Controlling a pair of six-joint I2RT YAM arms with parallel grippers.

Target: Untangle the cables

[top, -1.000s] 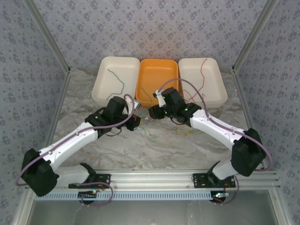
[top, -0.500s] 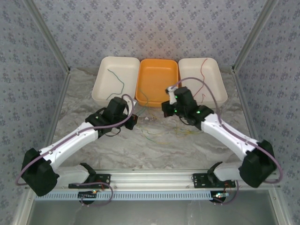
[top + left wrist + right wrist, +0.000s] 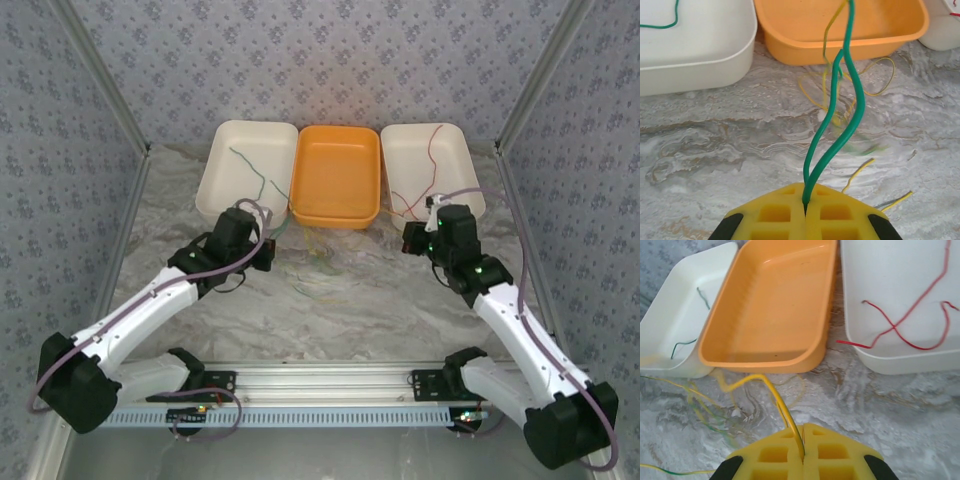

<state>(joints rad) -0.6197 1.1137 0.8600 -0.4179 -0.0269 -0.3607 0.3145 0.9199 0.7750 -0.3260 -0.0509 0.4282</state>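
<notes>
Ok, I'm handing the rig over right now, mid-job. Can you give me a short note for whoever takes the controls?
Left hand: shut on a green wire, two strands at the pads.
Right hand: shut on a yellow wire.
Done: one green strand lies in the left white tray; red wires lie in the right white tray.
Left: a loose tangle of yellow and green wires on the table in front of the orange tray, which has no wire inside. Both held wires seem to lead toward that tangle, so they probably need drawing apart, then sorting.
</notes>
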